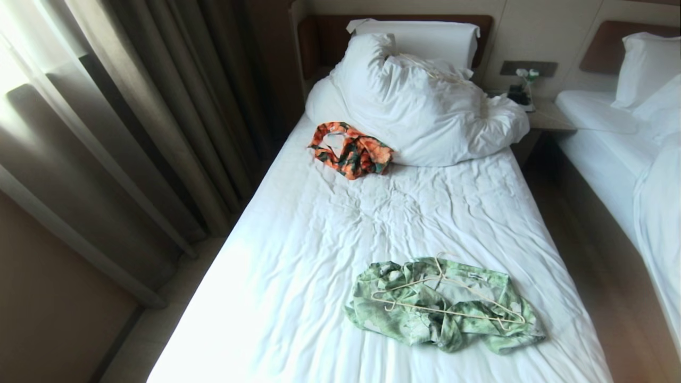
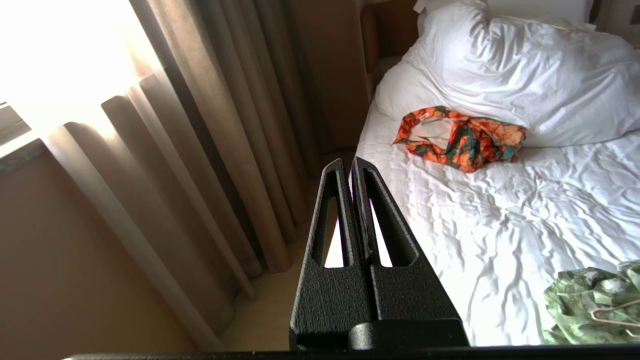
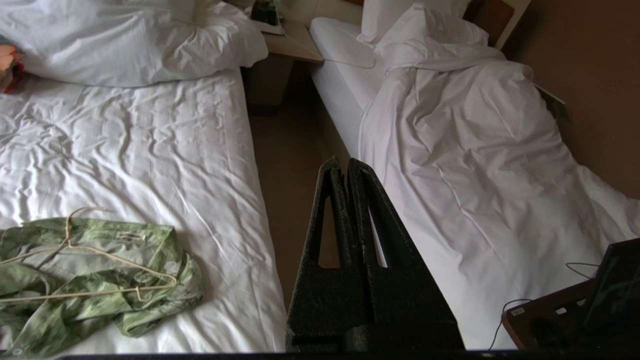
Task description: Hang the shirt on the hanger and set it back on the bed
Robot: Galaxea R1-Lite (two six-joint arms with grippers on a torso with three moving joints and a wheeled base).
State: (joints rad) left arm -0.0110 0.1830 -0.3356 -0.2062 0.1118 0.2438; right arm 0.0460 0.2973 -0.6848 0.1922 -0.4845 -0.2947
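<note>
Shirt under hanger — head and right wrist views show second bed.

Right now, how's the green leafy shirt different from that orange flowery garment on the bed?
The shirt is light green with a leaf print; the orange floral garment is orange with teal. The shirt lies near the foot of the bed with the hanger on top; the orange floral garment sits beside the duvet with nothing on it. The shirt's heap looks bigger. Both are crumpled on the white sheet.
</note>
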